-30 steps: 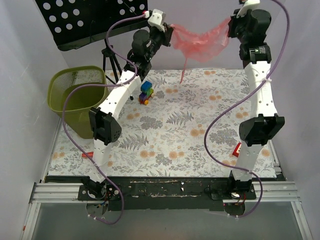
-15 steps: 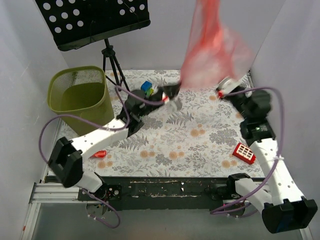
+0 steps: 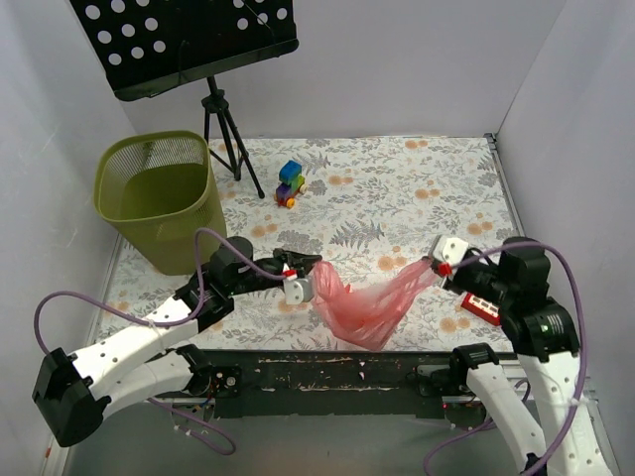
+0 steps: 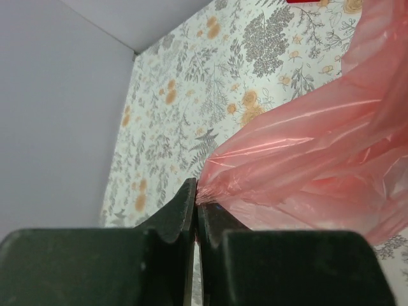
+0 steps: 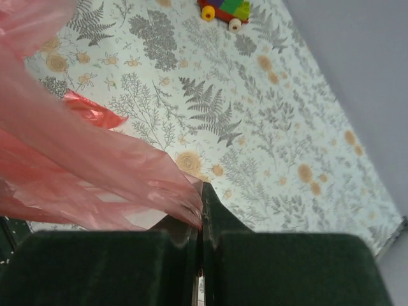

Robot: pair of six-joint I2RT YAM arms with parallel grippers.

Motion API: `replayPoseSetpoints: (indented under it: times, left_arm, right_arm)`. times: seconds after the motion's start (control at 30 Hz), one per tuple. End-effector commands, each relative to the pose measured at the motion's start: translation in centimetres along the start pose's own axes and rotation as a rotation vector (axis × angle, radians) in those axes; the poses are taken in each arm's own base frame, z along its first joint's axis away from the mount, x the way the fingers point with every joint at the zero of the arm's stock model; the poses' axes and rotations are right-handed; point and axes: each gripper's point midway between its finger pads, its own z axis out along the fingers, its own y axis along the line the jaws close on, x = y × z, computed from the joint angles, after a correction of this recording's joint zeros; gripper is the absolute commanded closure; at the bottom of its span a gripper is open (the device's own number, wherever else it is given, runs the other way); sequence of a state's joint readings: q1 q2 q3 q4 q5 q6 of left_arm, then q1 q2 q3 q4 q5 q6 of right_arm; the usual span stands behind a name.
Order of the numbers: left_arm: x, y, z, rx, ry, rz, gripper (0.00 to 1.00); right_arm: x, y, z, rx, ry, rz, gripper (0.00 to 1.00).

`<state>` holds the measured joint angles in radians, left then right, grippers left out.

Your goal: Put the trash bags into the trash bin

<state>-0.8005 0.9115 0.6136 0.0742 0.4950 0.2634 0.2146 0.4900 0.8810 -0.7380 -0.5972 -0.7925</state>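
Note:
A translucent red-pink trash bag (image 3: 365, 305) hangs stretched between my two grippers low over the near edge of the table. My left gripper (image 3: 316, 281) is shut on its left edge; the film is pinched between the jaws in the left wrist view (image 4: 196, 199), where the bag (image 4: 319, 153) fills the right side. My right gripper (image 3: 435, 266) is shut on its right edge, pinched in the right wrist view (image 5: 201, 217), with the bag (image 5: 76, 166) spreading left. The olive-green mesh trash bin (image 3: 159, 198) stands upright at the far left, apart from both grippers.
A black perforated music stand (image 3: 189, 40) on a tripod stands behind the bin. A colourful toy train (image 3: 290, 184) sits at the back left of the table, also in the right wrist view (image 5: 224, 10). A red block with white squares (image 3: 482, 307) lies under my right arm.
Both arms have swung down from high at the back to low at the near edge, pulling the bag with them. The bag billowed upward and now hangs sagging between the grippers.

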Motion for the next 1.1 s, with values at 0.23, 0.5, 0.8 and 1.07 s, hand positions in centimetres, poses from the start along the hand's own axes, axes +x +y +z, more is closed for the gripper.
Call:
replayPoseSetpoints:
  times: [0.23, 0.5, 0.8, 1.07]
  left_arm:
    - [9.2, 5.8, 1.0, -0.392, 0.545, -0.771, 1.00]
    - [17.6, 17.4, 7.9, -0.522, 0.655, -0.882, 1.00]
    - [-5.1, 45.7, 6.4, -1.031, -0.281, -0.070, 1.00]
    - [-15.6, 42.3, 3.2, -1.164, -0.518, 0.528, 1.00]
  right_arm:
    - [4.9, -9.3, 3.4, 0.396, 0.214, 0.486, 0.99]
    - [9.6, -23.9, 9.3, 0.643, 0.369, 0.415, 0.99]
    - [-18.2, -47.0, 1.1, 1.053, -0.331, 0.121, 0.99]
    - [-24.1, -41.4, -6.8, 1.316, -0.546, -0.189, 0.99]
